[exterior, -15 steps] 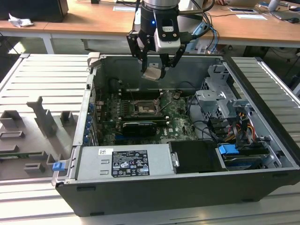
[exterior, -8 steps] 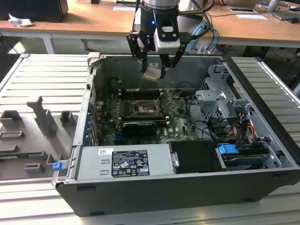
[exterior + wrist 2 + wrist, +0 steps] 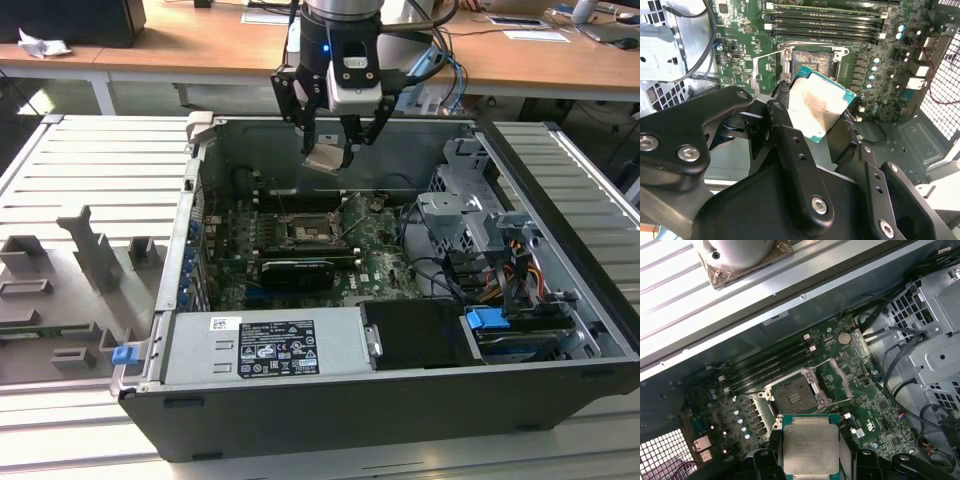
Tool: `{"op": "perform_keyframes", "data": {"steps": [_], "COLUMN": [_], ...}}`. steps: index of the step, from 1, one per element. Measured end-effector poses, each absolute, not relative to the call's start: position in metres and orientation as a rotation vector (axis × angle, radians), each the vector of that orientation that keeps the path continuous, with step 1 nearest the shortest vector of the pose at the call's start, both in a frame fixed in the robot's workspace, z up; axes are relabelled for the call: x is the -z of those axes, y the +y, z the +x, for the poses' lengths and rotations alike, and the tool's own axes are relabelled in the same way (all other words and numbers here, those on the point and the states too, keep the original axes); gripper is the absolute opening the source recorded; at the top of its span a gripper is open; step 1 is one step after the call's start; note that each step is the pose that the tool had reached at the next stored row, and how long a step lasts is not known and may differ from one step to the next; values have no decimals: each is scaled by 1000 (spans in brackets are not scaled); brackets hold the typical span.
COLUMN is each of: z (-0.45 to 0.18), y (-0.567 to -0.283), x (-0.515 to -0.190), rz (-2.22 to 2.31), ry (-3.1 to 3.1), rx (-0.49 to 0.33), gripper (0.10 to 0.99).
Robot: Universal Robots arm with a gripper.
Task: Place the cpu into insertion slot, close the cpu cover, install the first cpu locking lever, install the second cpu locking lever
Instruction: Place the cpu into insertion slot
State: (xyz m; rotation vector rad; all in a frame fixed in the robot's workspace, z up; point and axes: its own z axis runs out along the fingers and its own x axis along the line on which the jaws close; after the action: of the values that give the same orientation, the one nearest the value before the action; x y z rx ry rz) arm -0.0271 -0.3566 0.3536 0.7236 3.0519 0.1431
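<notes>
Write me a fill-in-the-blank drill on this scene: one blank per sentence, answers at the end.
1. The jaws are ____ on the cpu, gripping its edges.
2. The insertion slot is ____: no chip sits in it yet.
3. The slot sits on a ____-coloured motherboard.
4. The cpu hangs ____ the board, touching nothing but the jaws.
Missing words: shut; empty; green; above.
</notes>
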Motion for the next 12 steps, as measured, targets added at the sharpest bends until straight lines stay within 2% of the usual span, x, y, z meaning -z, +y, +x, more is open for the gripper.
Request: {"op": "perform_keyframes", "data": {"steps": [12], "z": [-27], "y": [-357], "x": [-350], "rz": [740], "ry": [3047], "rx": [-143], "gripper": [541]}}
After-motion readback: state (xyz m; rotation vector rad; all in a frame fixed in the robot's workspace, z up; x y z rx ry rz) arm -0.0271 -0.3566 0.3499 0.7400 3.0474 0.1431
